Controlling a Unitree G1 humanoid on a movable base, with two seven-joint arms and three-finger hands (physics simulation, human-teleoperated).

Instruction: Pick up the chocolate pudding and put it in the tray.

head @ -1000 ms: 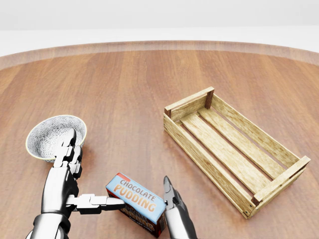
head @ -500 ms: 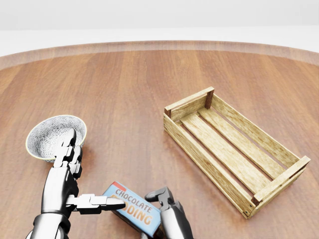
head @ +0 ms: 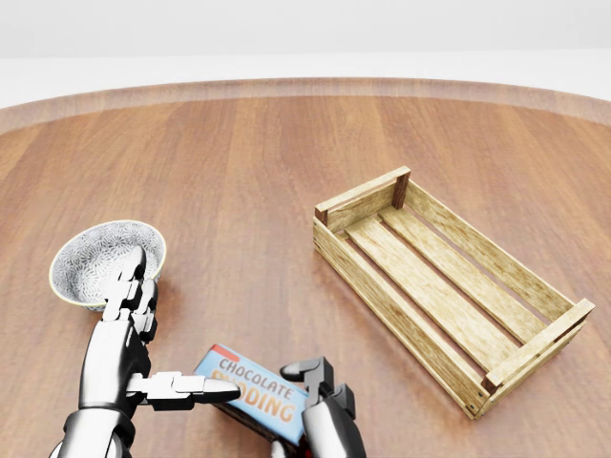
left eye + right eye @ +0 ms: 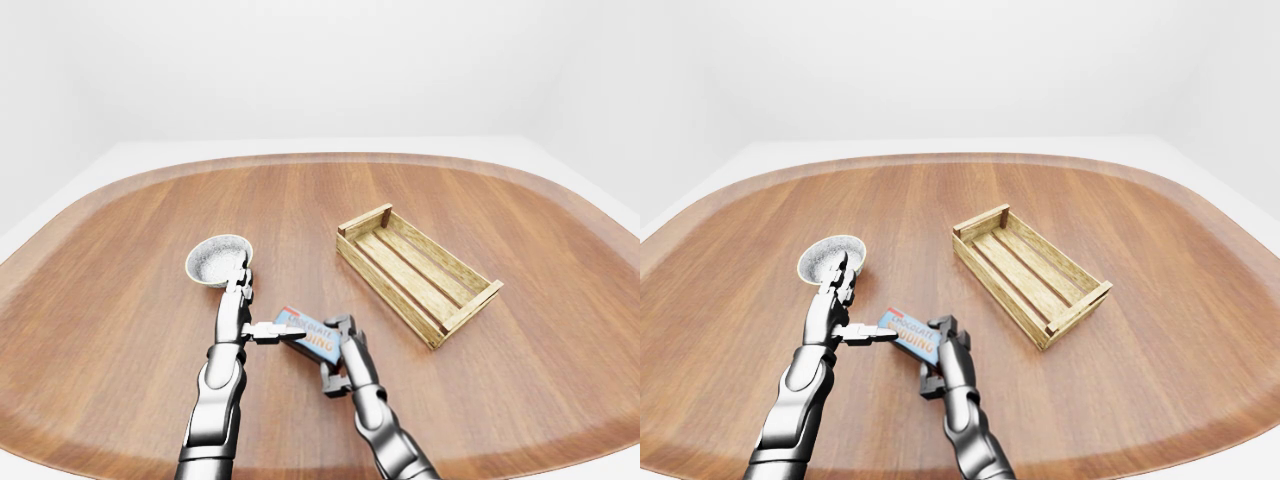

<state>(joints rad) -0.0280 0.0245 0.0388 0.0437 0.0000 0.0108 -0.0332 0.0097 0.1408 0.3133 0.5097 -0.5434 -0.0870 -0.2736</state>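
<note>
- Pudding (image 3: 250,398): I see the blue box labelled "Chocolate Pudding" at the bottom of the head view, tilted, between my two hands and left of the tray.
- Right hand (image 3: 310,401): my fingers (image 3: 304,366) curl over the box's right end, with the thumb below it in the left-eye view, so the hand is clamped on the pudding.
- Left hand (image 3: 134,353): fingers apart; two point up toward the bowl, and one (image 3: 186,386) lies stretched out sideways with its tip hovering over the box's left end.
- Bowl (image 3: 105,260): a patterned white bowl, upright on the table, just above my left fingertips in the head view.
- Tray (image 3: 449,286): a slatted wooden crate lying diagonally at the right of the head view, well apart from the box.
- Table (image 4: 120,260): a rounded wooden top that carries everything.
</note>
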